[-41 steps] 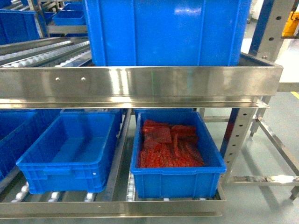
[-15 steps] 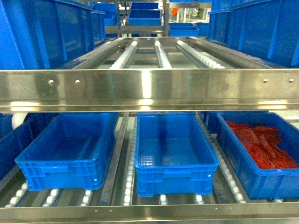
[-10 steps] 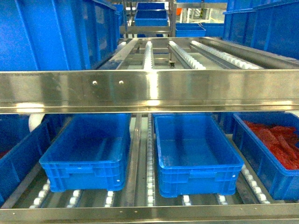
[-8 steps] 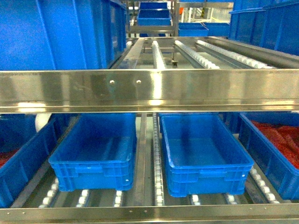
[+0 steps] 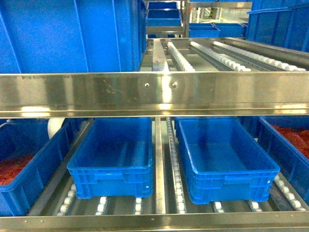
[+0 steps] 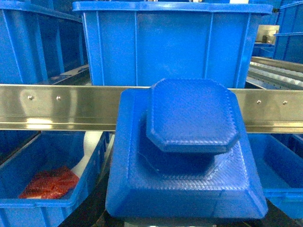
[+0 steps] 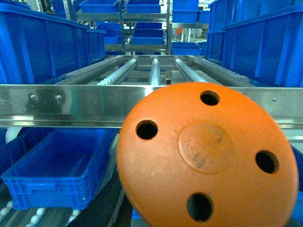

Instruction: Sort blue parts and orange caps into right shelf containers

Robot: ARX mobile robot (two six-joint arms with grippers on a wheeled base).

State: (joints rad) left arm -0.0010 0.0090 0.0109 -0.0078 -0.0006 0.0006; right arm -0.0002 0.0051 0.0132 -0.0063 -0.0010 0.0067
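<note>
A stepped blue part with chamfered corners fills the left wrist view, close before the camera; the left gripper itself is hidden beneath it, so whether it is clamped on the part cannot be told. Beyond that part a steel shelf rail is seen running across, with a tall blue crate standing on the upper level straight ahead. Below the rail and to the left of the part, a blue crate is seen holding a heap of red-orange pieces; the digits on them are too small to be made out. In the right wrist view an orange cap, round with four holes and a raised centre disc, is presented face-on just in front of the camera; the right gripper is covered by it and its jaw state cannot be told. Ahead of the cap, roller tracks are seen on the upper shelf level, and lower left an open blue crate is noted. From the head camera neither gripper is seen. Two right shelf containers are recorded side by side on the lower rollers, one at centre left and one at centre right, both showing bare floors. At the far left a crate with red-orange pieces is partly seen, and at the far right edge another crate with red contents.
</note>
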